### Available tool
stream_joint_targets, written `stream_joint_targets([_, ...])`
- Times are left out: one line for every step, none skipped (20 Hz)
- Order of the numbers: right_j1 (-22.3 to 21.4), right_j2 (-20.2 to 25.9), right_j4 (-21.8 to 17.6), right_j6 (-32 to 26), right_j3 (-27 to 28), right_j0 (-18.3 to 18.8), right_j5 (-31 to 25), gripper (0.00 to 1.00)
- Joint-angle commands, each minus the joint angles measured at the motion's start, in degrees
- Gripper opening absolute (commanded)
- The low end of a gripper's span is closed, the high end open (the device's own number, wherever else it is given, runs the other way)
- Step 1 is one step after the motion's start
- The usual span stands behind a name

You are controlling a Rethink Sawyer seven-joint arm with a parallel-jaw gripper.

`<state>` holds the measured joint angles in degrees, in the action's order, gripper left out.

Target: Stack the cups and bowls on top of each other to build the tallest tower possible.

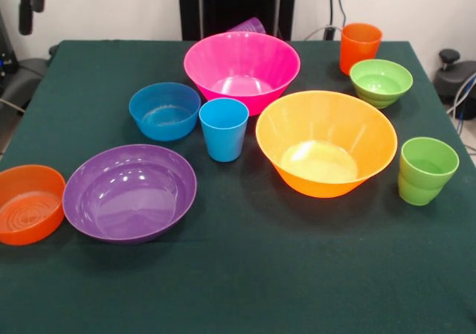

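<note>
Nothing is stacked yet on the green tabletop (245, 274). Nearest stand the shallow purple plastic bowl (130, 193), small orange bowl (30, 204) and stepped green cup (426, 170); farther, the yellow-orange bowl (326, 142), blue cup (224, 129), pink bowl (242, 70). The open claw shows at the top left.

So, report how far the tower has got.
Nothing is stacked yet. All the bowls, among them the pink bowl, yellow-orange bowl and purple bowl, sit apart on the table. The blue cup and green cup stand alone. The hand holds nothing. Every stacking step is left.
</note>
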<state>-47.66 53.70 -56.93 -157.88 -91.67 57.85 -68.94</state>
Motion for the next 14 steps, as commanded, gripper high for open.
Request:
stream_joint_targets([4.91,-7.78,-7.19,22.29,-5.09,-6.57,4.9,1.0])
stream_joint_targets([4.9,-8.23,-7.48,22.82,-5.1,-7.06,5.06,1.0])
stream_joint_targets([4.95,-8.72,-7.62,22.98,-5.0,-7.46,5.3,1.0])
stream_joint_targets([5.0,-9.09,-7.75,23.13,-4.92,-7.75,5.48,1.0])
stream_joint_targets([5.55,-9.64,-8.35,24.42,-5.13,-8.72,5.83,1.0])
stream_joint_targets([6.49,-10.28,-8.94,26.02,-5.33,-9.91,6.38,1.0])
stream_joint_targets([6.57,-10.53,-8.79,26.12,-5.29,-10.16,6.59,1.0])
stream_joint_targets([6.64,-10.65,-8.52,26.21,-5.21,-10.29,6.73,1.0])
stream_joint_targets([7.65,-11.03,-8.75,27.68,-5.14,-11.12,7.42,1.0])
stream_joint_targets([8.55,-11.39,-9.03,29.04,-4.89,-11.92,7.95,1.0])
stream_joint_targets([8.85,-11.5,-8.89,29.25,-4.66,-12.15,8.17,1.0])
stream_joint_targets([9.12,-11.55,-8.65,29.45,-4.44,-12.3,8.41,1.0])
stream_joint_targets([10.1,-11.81,-8.76,30.67,-4.14,-12.88,9.15,1.0])
stream_joint_targets([10.43,-11.96,-8.7,30.98,-3.87,-13.17,9.42,1.0])
